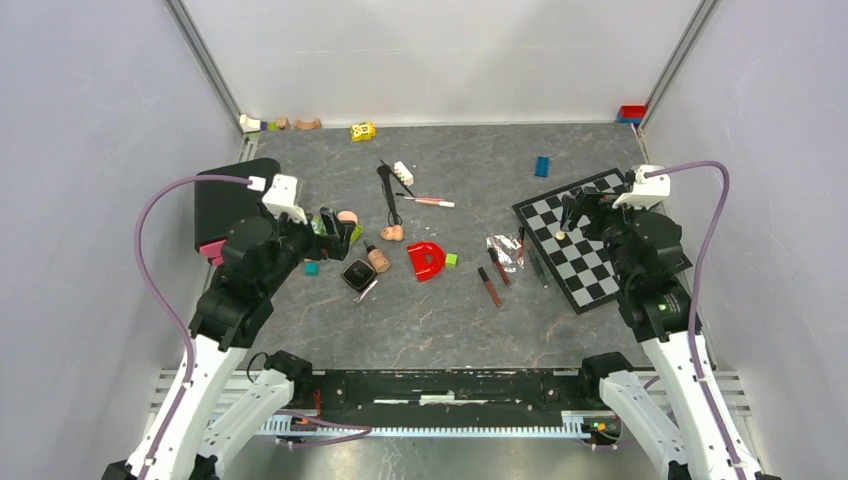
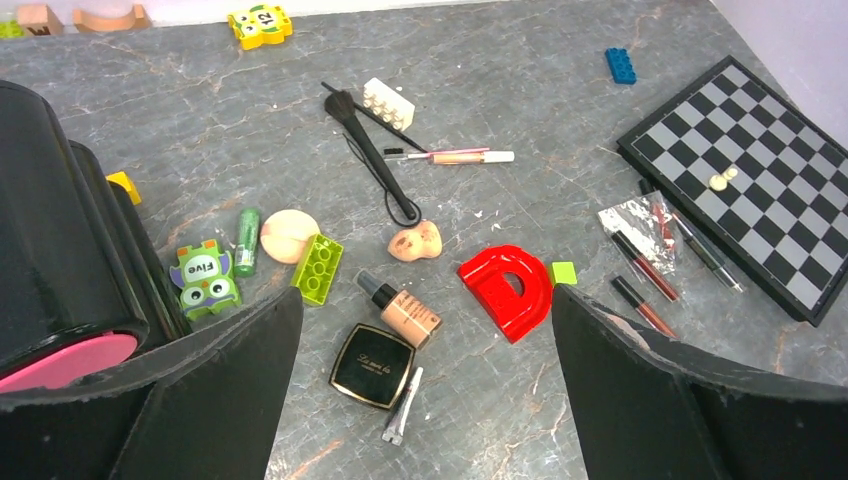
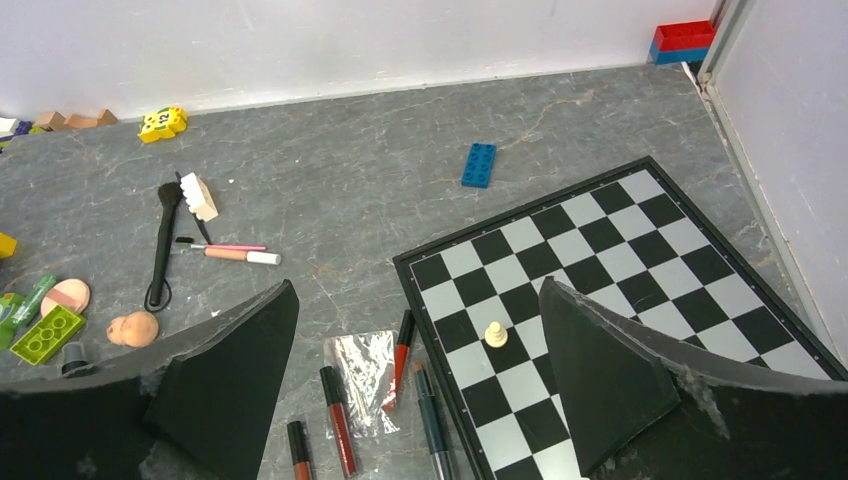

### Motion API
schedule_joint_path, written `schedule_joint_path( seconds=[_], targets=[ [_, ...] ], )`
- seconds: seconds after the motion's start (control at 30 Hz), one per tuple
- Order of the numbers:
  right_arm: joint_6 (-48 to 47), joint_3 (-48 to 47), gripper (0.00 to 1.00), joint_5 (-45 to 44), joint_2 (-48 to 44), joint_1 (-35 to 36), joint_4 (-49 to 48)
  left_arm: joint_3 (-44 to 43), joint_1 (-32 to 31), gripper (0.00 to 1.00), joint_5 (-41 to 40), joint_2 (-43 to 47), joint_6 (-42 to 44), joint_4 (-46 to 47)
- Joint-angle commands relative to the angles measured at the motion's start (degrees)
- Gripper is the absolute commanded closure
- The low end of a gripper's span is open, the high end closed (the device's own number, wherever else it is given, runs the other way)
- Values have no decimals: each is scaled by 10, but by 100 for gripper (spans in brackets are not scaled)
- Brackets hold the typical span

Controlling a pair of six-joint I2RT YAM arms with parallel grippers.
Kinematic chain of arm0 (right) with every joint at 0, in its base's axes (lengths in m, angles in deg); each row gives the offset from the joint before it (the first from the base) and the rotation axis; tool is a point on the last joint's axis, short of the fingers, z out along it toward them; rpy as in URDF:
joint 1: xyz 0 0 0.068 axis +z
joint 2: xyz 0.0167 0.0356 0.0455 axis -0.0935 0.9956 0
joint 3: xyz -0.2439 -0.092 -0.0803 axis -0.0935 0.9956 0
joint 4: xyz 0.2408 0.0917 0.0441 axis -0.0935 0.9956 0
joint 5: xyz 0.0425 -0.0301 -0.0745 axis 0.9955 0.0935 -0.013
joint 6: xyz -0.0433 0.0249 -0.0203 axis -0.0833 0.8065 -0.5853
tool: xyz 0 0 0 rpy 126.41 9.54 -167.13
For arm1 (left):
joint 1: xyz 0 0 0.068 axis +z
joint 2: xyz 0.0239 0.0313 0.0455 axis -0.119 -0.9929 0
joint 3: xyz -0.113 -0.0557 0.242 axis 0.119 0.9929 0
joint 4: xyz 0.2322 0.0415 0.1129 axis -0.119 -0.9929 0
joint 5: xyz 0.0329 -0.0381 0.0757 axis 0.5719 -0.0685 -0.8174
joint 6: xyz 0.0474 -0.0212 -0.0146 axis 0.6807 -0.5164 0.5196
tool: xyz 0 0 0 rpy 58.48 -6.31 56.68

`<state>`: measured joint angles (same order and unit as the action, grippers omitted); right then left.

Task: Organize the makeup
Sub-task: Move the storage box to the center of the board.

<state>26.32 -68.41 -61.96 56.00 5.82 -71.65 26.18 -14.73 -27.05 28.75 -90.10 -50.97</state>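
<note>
Step in hand: You appear to be at the very start of the sort. The makeup lies scattered over the grey marbled counter (image 1: 460, 320) among toy bricks, and nothing has been gathered.
Left hand: Your left hand (image 2: 425, 300) hangs above the left cluster, spread wide and holding nothing.
Right hand: Your right hand (image 3: 418, 290) hovers over the black-and-white chessboard (image 3: 640, 260), also wide open and empty.
Makeup, left: The square black compact (image 2: 372, 366) sits just beside the small beige black-capped bottle (image 2: 402, 308). The lumpy peach sponge (image 2: 416, 241) lies just beyond them. The long black brush (image 2: 370, 155) and pink-white pencil (image 2: 460, 156) lie farther back.
Makeup, right: Slim dark-red tubes (image 3: 338, 420) lie by a crumpled clear wrapper (image 3: 365, 365), close to the board's edge.
Next move: You will probably need to pick one piece and lower a hand squarely over it. The compact lies flat, so straddle its edges. For the tubes, close across the narrow width.
Hard to make out: The glossy black case with a pink base (image 2: 50, 260) is cut off at the left, and you cannot tell whether the makeup belongs in it. The nearest tubes run off the bottom of the right wrist view.
</note>
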Motion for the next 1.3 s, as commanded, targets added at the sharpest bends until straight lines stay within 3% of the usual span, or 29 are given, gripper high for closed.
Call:
schedule_joint_path(
  seconds=[0.0,0.33,0.47,0.57,0.7,0.87,1.1,1.17,1.27],
  targets=[
    [4,-9,2,-8,6,-1,-17,-1,-1,0,-24,-10,15,36],
    [-3,6,2,-21,22,-1,-27,-90,-1,0,-67,-114,-57,-106],
    [-7,-1,2,-10,35,-2,-24,-148,-1,0,-92,-138,-86,-221],
    [-8,2,2,-1,40,-1,-25,-170,-4,0,-154,-142,-167,-309],
    [-7,6,2,14,47,-1,-28,-174,-4,0,-145,-143,-206,-366],
    [-9,3,2,15,52,-1,-24,-180,-4,0,-203,-151,-229,-372],
    [-14,6,2,24,71,-1,-26,-250,3,0,-256,-255,-195,-428],
    [-16,8,2,25,77,-1,-29,-251,5,0,-323,-269,-216,-436],
    [-18,20,2,38,84,-1,-40,-204,28,0,-332,-212,-208,-336]
  ],
)
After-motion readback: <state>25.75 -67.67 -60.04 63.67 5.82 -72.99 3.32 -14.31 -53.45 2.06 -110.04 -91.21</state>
